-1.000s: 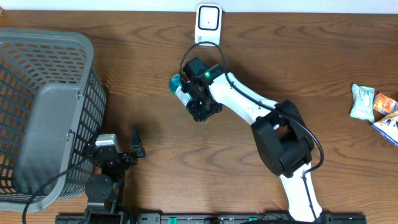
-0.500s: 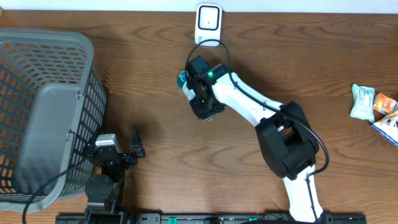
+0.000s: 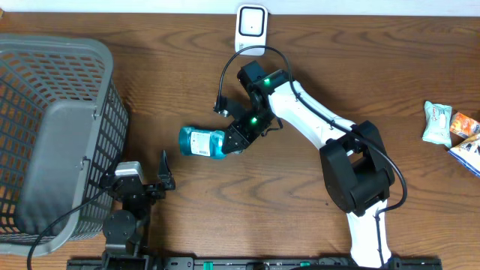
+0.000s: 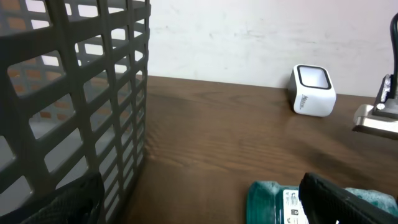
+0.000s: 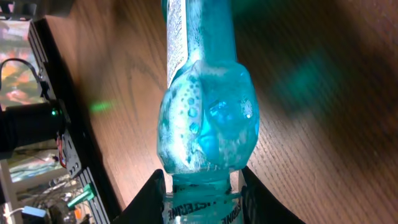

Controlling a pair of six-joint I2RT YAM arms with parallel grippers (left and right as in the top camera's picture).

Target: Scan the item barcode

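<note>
The right gripper (image 3: 234, 139) is clamped on the cap end of the teal mouthwash bottle (image 3: 199, 142), level and well apart from the white barcode scanner (image 3: 251, 28) on its basket (image 3: 103, 56) side, so I judge the label should be brought squarely before the scanner's window and steadied there, the left gripper (image 3: 166, 172) gaping idle.

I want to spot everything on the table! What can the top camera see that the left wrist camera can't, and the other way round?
Only the overhead view shows the snack packets at the right edge of the table, and the right gripper closed on one end of the blue bottle. Only the left wrist view shows the side of the scanner, with print on it. Both show the grey basket, the white scanner, the blue bottle turned sideways, and the brown table.
</note>
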